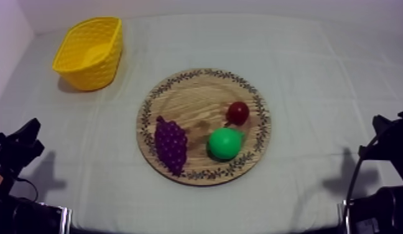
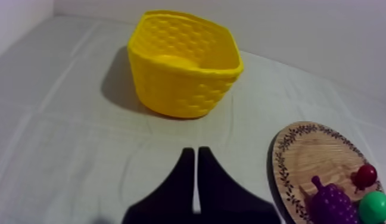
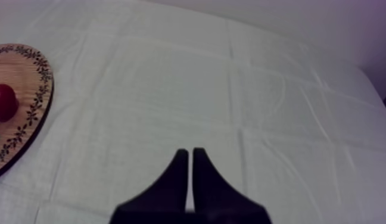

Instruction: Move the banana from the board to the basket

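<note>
At the middle of the worktop (image 1: 316, 74) (grey-white cloth all over): a round wooden board (image 1: 194, 102) with a leafy patterned rim. On the board, toward its near left: a purple bunch of grapes (image 1: 171, 144). Just to the right of that, and apart from it: a green pear (image 1: 226, 143). Just behind the pear and very close to it (touching or not, hard to tell): a small red fruit (image 1: 238, 112).

At the far left, well apart from the board: the yellow basket (image 1: 92, 78), upright, with woven walls and an open mouth. Inside, low against the basket's floor: a smoother, paler yellow curve, seemingly the banana (image 2: 170, 59) (same colour as the basket, so not certain).

Left claw (image 2: 192, 150): narrow, black fingers lying together as a wedge, gripping nothing. Pointed at the bare cloth in front of the basket, with the board's edge off to one side. Seen from above, low at the worktop's left side.

Right claw (image 3: 187, 151): likewise narrow, fingers together with nothing between them. Over bare cloth, well apart from the board's rim and the small red fruit. Seen from above, low at the right side.
</note>
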Controlling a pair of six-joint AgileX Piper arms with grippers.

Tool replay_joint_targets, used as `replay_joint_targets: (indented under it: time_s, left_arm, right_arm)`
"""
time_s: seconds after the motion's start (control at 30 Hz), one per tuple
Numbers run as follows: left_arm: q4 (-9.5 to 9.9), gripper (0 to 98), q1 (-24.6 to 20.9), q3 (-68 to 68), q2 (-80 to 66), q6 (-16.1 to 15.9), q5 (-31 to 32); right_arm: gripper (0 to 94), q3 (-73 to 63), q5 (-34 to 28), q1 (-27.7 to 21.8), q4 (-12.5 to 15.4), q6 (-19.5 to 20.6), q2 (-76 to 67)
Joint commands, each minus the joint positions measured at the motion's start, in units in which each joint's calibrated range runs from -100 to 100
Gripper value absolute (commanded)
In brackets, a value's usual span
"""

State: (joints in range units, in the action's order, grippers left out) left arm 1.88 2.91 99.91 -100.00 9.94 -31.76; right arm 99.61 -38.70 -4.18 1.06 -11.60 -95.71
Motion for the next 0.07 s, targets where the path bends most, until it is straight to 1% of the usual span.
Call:
replay_joint_targets:
  time_s: [0.0,0.03]
  left_arm:
    - [0.00,0.1,0.0,0.0,0.0,0.0,0.0]
    - [0.00,0.1,0.0,0.0,0.0,0.0,0.0]
  right_arm:
    - [0.4,0.1,0.0,0.0,0.0,0.0,0.0]
    - [0.4,0.1,0.0,0.0,0.0,0.0,0.0]
